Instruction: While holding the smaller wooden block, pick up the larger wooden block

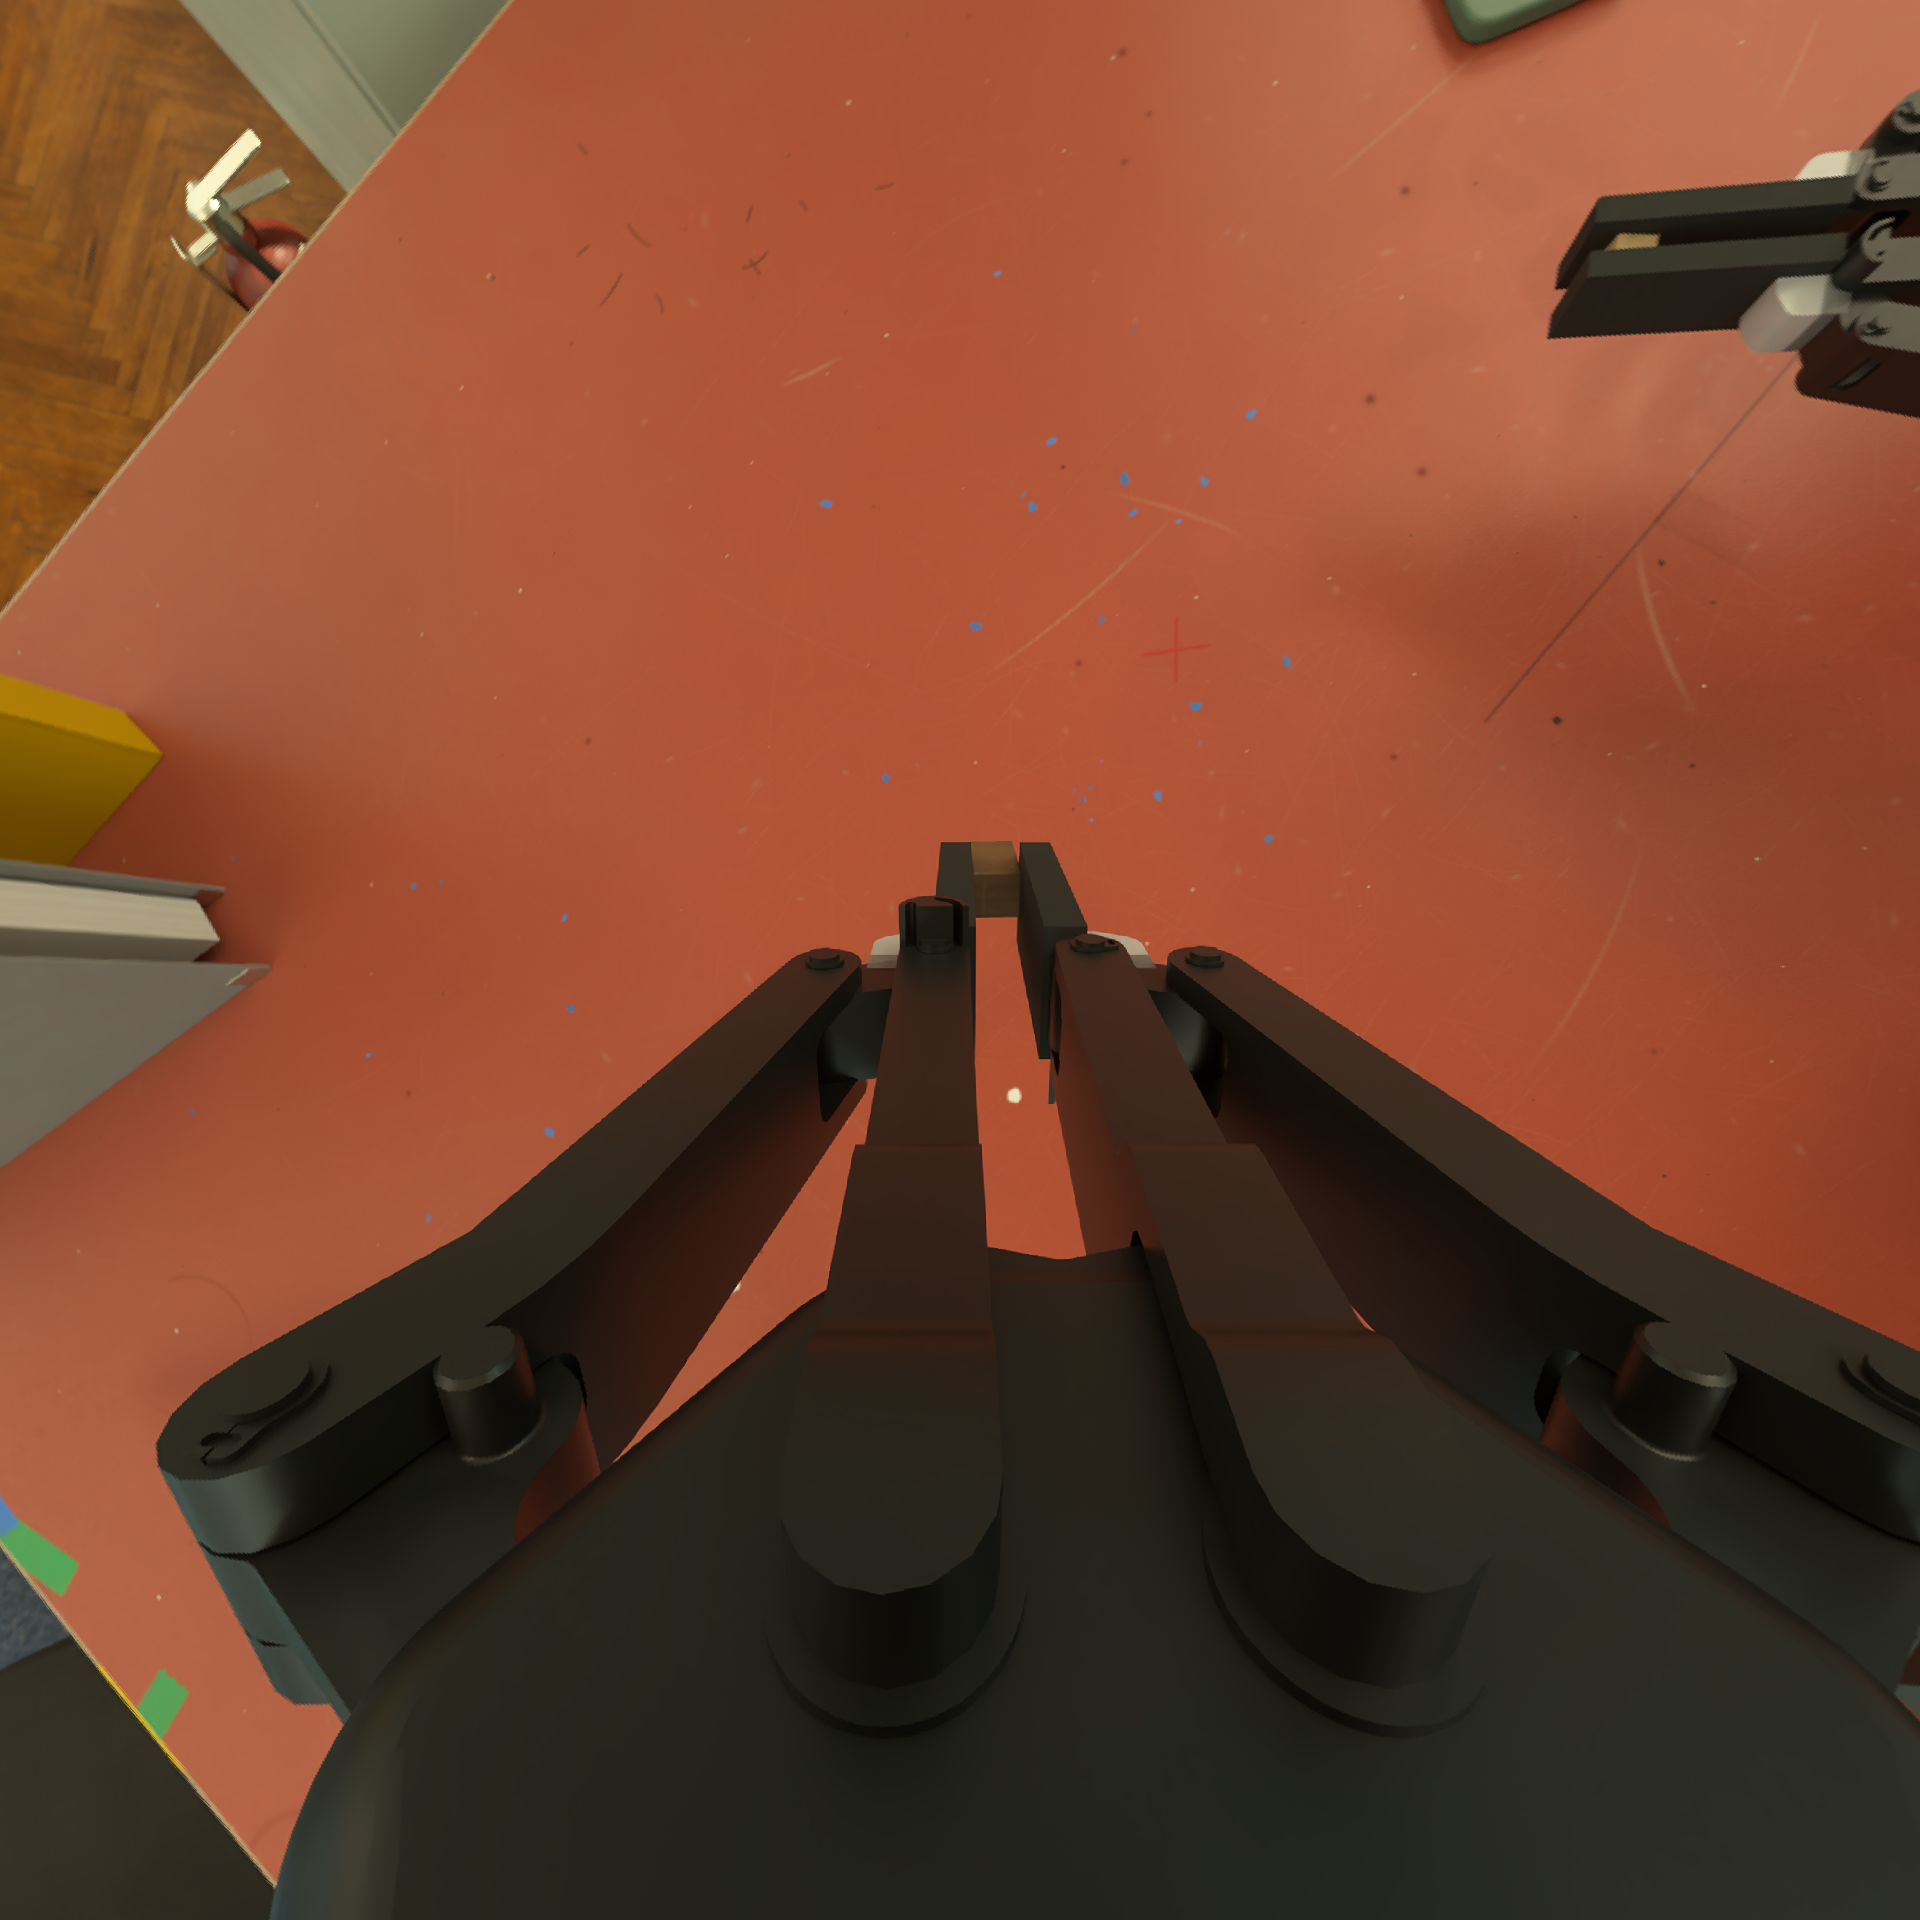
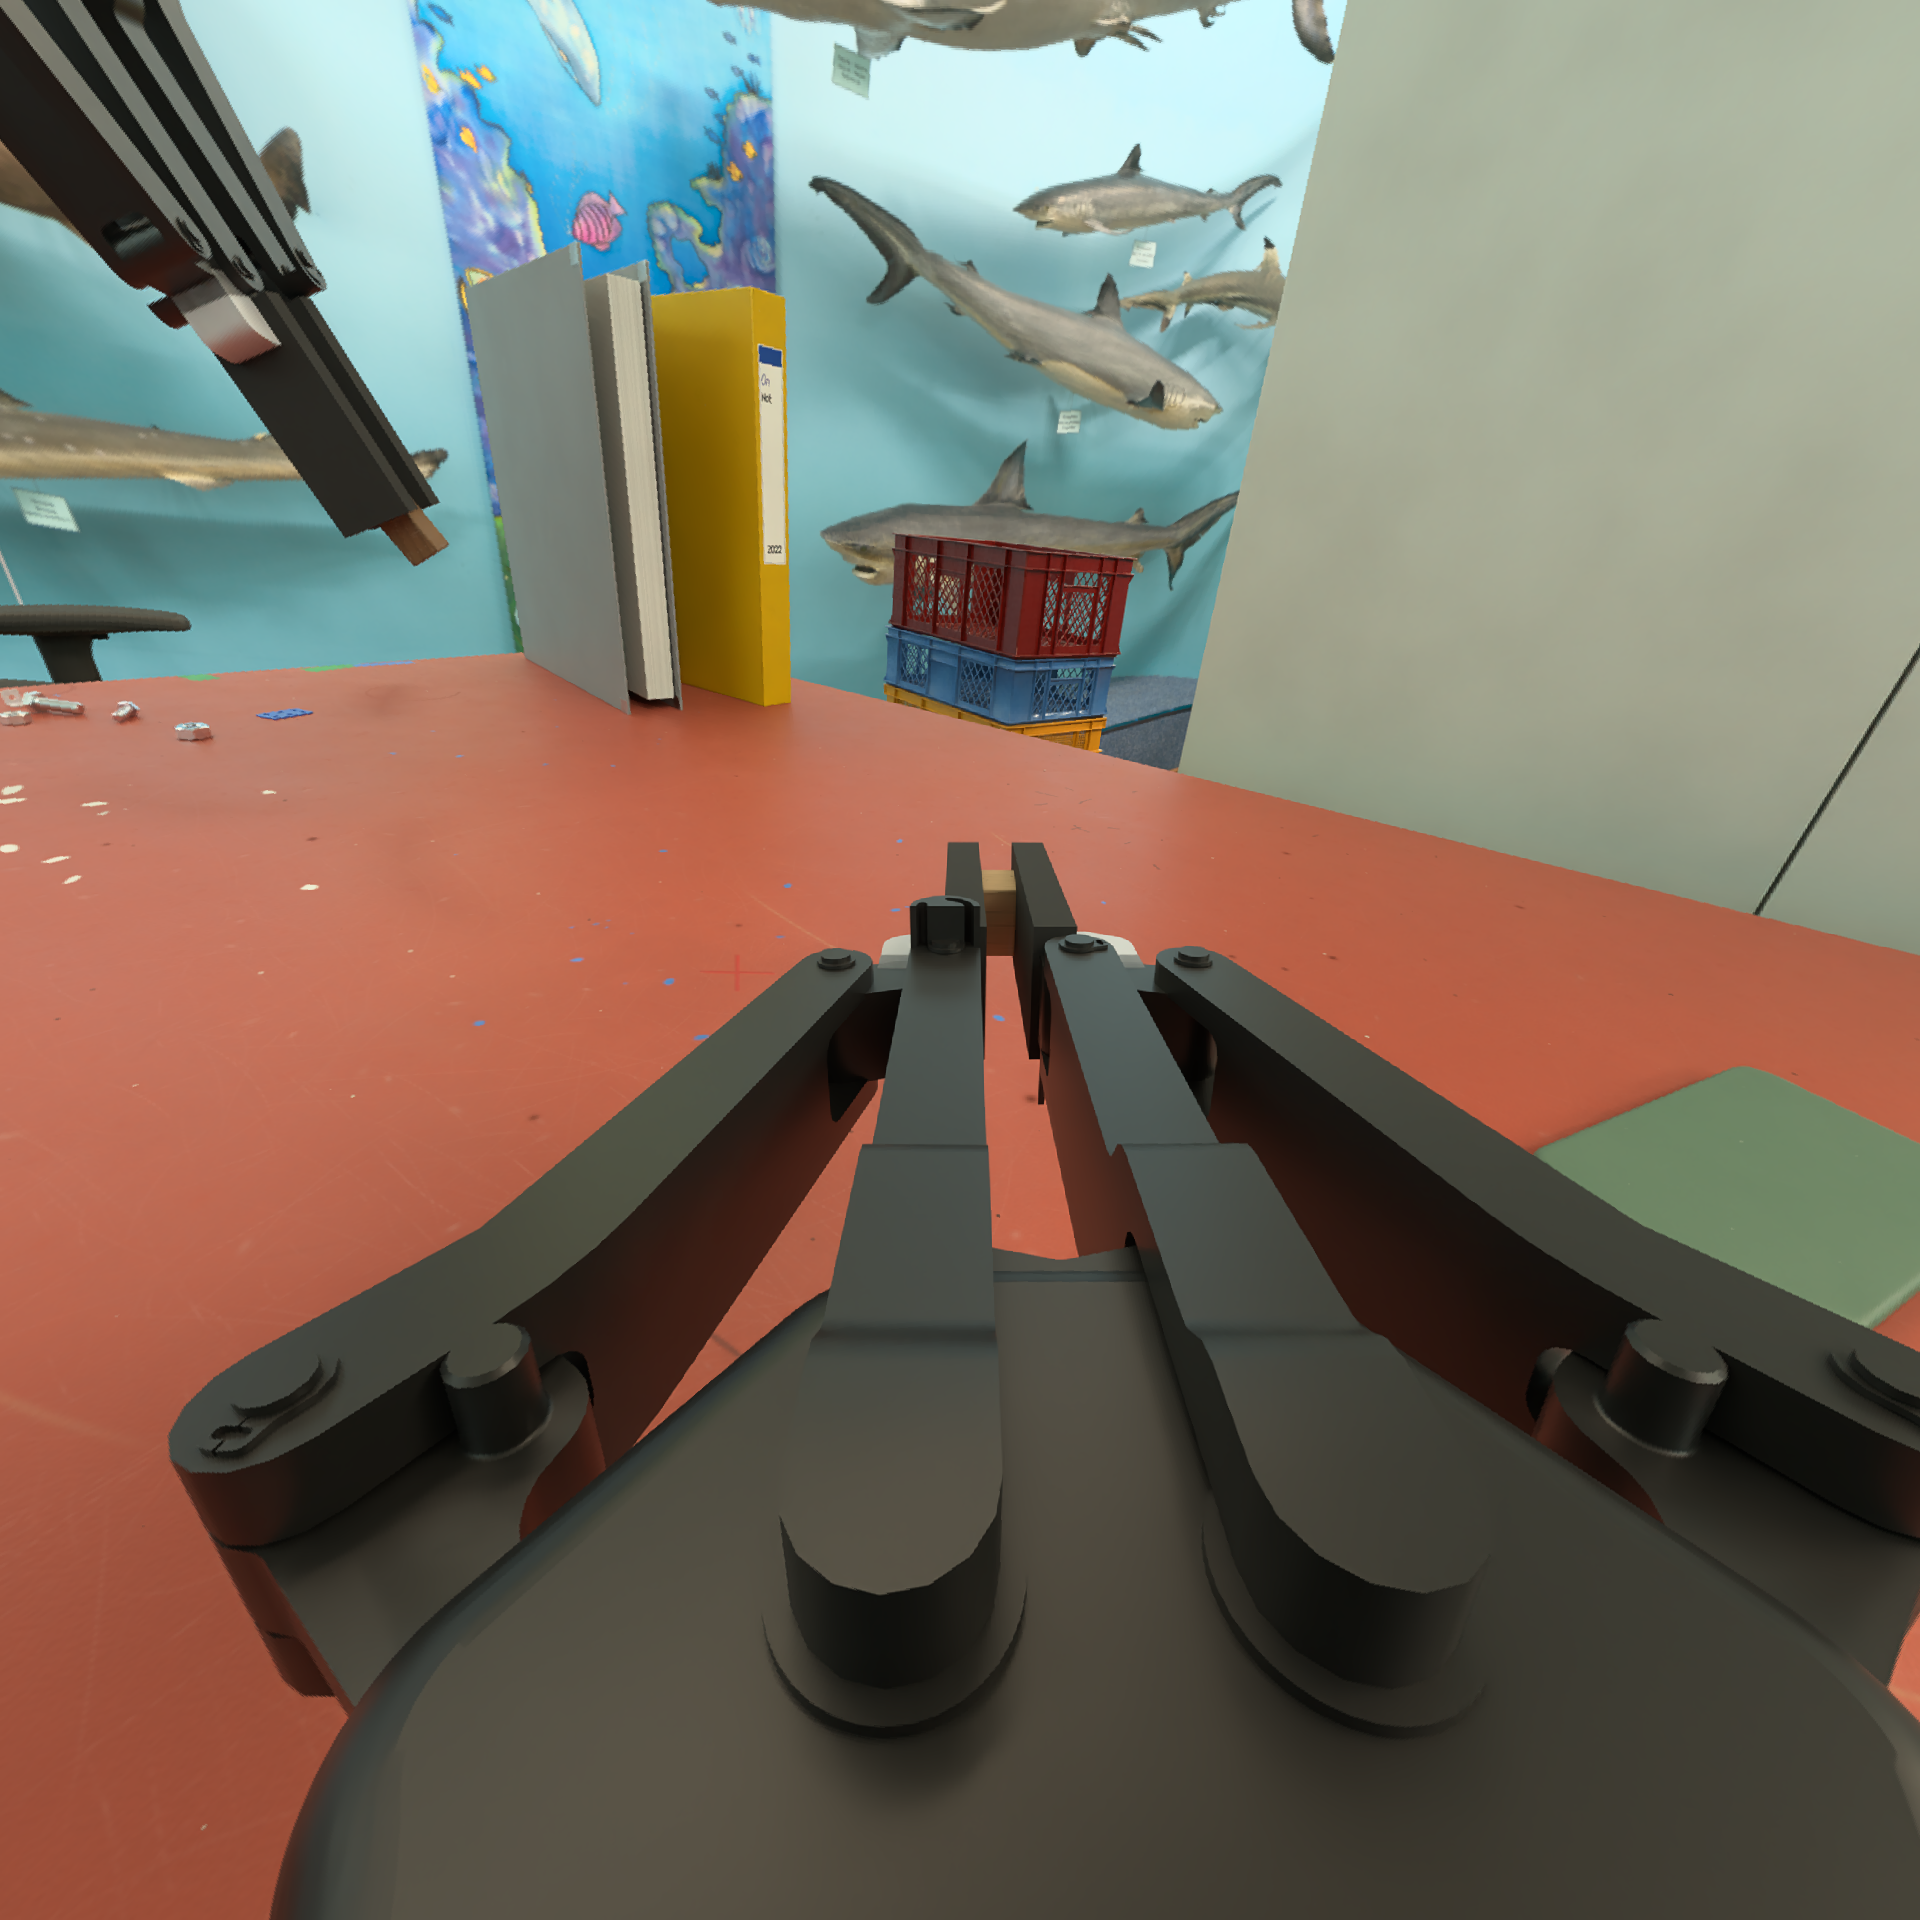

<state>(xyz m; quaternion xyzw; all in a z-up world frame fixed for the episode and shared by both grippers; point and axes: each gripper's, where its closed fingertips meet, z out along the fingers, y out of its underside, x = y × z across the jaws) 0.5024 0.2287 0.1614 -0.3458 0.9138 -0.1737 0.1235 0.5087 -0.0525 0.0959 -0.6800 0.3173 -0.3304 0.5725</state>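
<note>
My left gripper point(image 1: 994, 862) is shut on a brown wooden block point(image 1: 994, 883), the wider of the two, and holds it above the red table point(image 1: 727, 520). In the right wrist view this gripper point(image 2: 400, 520) hangs at the upper left with the block's end point(image 2: 421, 538) sticking out past its fingertips. My right gripper point(image 2: 995, 868) is shut on a narrower, paler wooden block point(image 2: 1000, 906), held over the table point(image 2: 416, 935). It also shows at the upper right of the left wrist view point(image 1: 1569, 275), with its block point(image 1: 1633, 242) between the fingers.
A yellow binder point(image 2: 727, 499) and grey folders point(image 2: 561, 478) stand at the table's far edge. A green pad point(image 2: 1766, 1184) lies on the right. Bolts and nuts point(image 2: 125, 712) lie far left. Stacked crates point(image 2: 1008, 597) stand beyond the table. A grey panel point(image 2: 1558, 416) rises on the right.
</note>
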